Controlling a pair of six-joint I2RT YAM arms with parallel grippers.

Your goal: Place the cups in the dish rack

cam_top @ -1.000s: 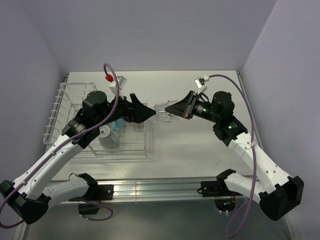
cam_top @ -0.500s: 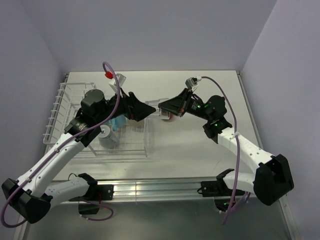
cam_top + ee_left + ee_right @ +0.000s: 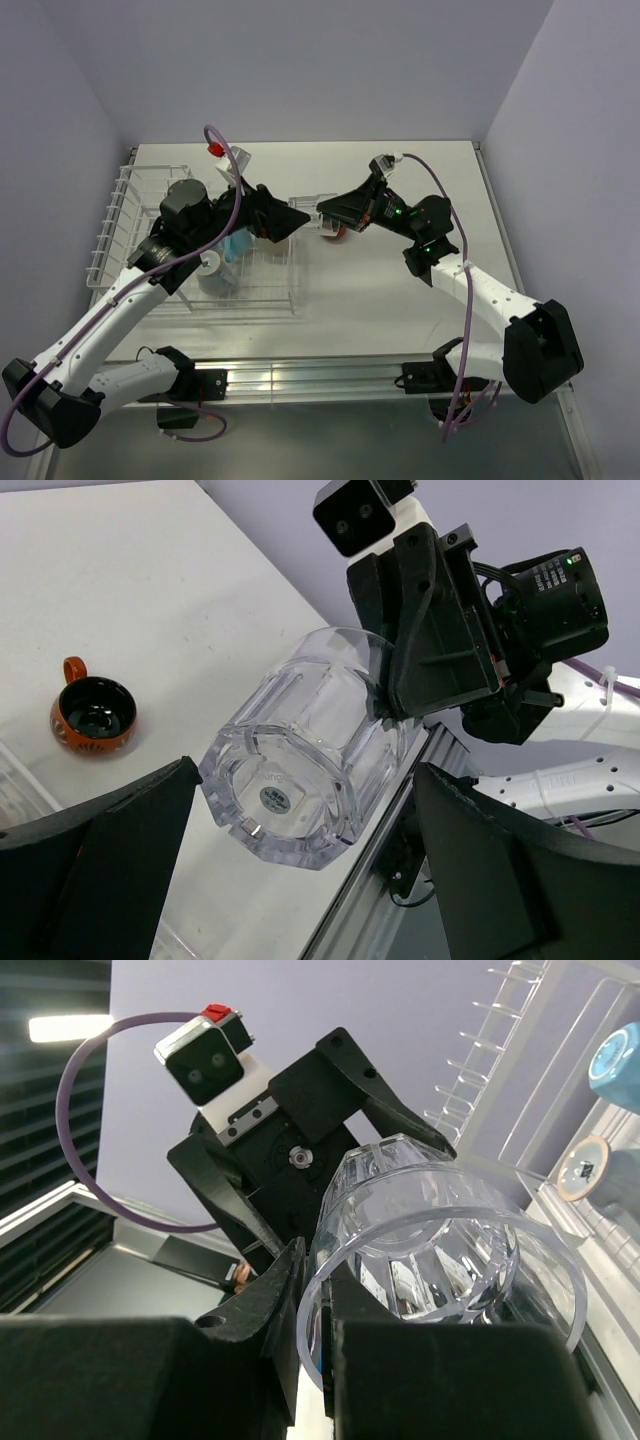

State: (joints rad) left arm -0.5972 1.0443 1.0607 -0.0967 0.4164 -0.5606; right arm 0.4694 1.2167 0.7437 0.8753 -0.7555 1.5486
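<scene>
So the clear glass cup (image 3: 310, 750) is up in the air on its side, between the two arms and just off the right edge of the dish rack (image 3: 120, 215), not in it yet. The right claw (image 3: 325, 212) has it: jaws nearly together, pinched on the wall at the rim, one finger inside and one outside. The thick base points at the left claw (image 3: 297, 217), which is spread about as wide as it goes, with a finger on each side of the base end. The finger on the left of the wrist view looks just beside the glass, but I can't tell if it actually touches. Down on the tabletop (image 3: 400, 300) under the glass sits the little red-orange mug (image 3: 93, 715), upright with a dark inside. There's a light blue mug (image 3: 236, 247) already in the rack.
</scene>
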